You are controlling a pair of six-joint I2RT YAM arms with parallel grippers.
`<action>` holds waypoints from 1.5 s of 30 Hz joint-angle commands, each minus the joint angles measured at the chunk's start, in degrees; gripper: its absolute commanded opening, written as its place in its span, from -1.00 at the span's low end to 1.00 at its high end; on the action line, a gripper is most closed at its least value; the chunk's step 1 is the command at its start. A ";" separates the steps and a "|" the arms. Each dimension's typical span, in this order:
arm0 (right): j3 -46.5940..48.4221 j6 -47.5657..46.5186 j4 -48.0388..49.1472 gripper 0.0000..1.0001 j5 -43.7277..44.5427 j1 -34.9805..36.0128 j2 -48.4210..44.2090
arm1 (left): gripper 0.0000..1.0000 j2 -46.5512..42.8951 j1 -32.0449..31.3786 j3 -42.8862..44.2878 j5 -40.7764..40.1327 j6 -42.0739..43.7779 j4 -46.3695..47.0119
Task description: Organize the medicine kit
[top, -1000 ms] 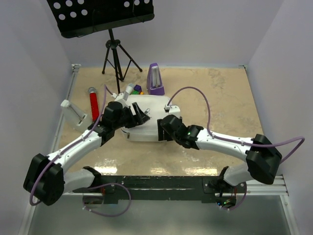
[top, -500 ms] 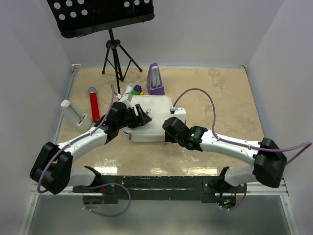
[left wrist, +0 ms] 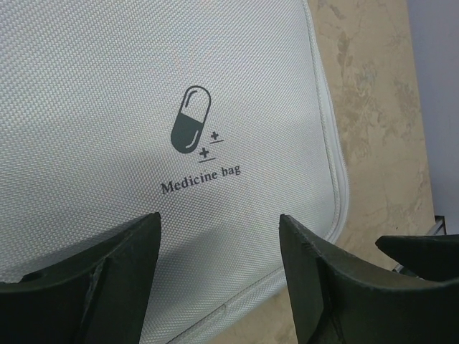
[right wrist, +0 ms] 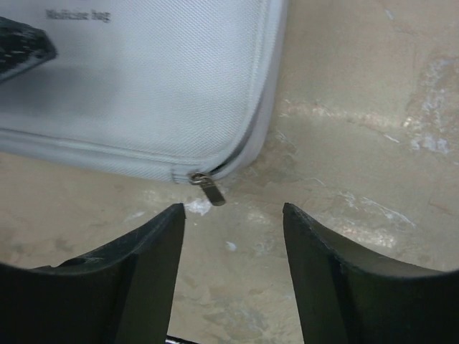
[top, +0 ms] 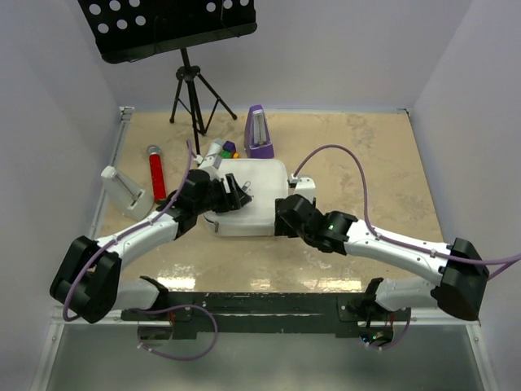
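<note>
The medicine kit [top: 252, 191] is a white fabric case lying shut at the middle of the table. Its lid shows a pill logo [left wrist: 189, 130] and the words "Medicine bag". My left gripper [top: 236, 195] is open over the kit's left part, with its fingers [left wrist: 315, 279] spread above the lid near an edge. My right gripper [top: 282, 217] is open and empty at the kit's right front corner, low over the table. The kit's zipper pull [right wrist: 211, 189] hangs from the corner just ahead of my right fingers [right wrist: 143, 265].
A purple metronome [top: 259, 132] stands behind the kit. Small coloured items [top: 229, 150] and a white bottle [top: 214, 151] lie at its far left corner. A red tube [top: 155, 173] and a white holder [top: 122, 189] lie to the left. A music stand [top: 191, 94] stands at the back.
My right gripper has shifted slightly at the kit's front right corner, and its arm has swung right. My left gripper has shifted slightly lower over the lid.
</note>
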 commanded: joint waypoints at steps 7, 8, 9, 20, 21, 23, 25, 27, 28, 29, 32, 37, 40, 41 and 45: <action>-3.97 -4.57 18.10 0.57 -4.38 -0.97 -4.82 | 0.56 -10.75 1.46 -1.32 -2.24 4.24 -10.95; -4.77 -4.30 19.78 0.59 -5.34 -3.07 -5.79 | 0.61 -13.13 1.46 -1.85 -2.42 3.89 -11.30; -5.12 -3.78 20.66 0.60 -6.57 -5.87 -6.15 | 0.66 -16.02 1.55 -2.38 -2.94 3.62 -11.92; -3.98 -6.76 29.88 0.22 -16.51 -13.64 7.11 | 0.77 -28.53 1.82 -5.20 -10.06 3.09 -22.91; -4.33 -6.59 31.12 0.16 -17.73 -13.55 7.73 | 0.76 -28.27 1.82 -5.20 -10.15 3.09 -23.17; -4.69 -5.97 32.97 0.08 -19.50 -13.46 8.78 | 0.75 -28.18 1.82 -5.46 -10.15 3.00 -23.26; -4.69 -5.62 34.03 0.02 -20.73 -13.02 9.40 | 0.75 -28.62 1.82 -5.55 -11.54 3.18 -23.26; -3.81 -5.35 34.47 0.00 -20.91 -11.18 10.36 | 0.75 -29.14 1.82 -5.55 -12.17 3.44 -23.44; -3.20 -5.27 34.38 0.00 -20.82 -10.39 11.15 | 0.75 -29.23 1.82 -5.38 -12.35 3.62 -23.44; -2.41 -5.27 34.38 0.00 -20.82 -9.34 11.94 | 0.75 -29.15 1.82 -5.29 -12.35 3.88 -23.44; 0.05 -5.36 32.11 0.10 -18.82 -8.36 14.67 | 0.75 -28.36 1.90 -4.85 -12.35 3.97 -23.35; -2.83 -7.10 29.02 0.30 -10.55 -6.35 6.00 | 0.74 -27.39 1.90 -3.88 -12.26 4.49 -22.03; -5.47 -9.04 27.97 0.37 -7.12 -1.17 1.07 | 0.74 -25.29 1.90 -1.78 -12.70 5.55 -21.24; -6.61 -9.22 27.97 0.37 -6.59 0.41 -0.25 | 0.74 -24.41 1.99 -0.90 -12.87 5.99 -21.24; -11.09 -9.57 28.93 0.35 -5.97 4.72 -3.77 | 0.74 -20.89 2.52 3.14 -14.19 7.48 -22.11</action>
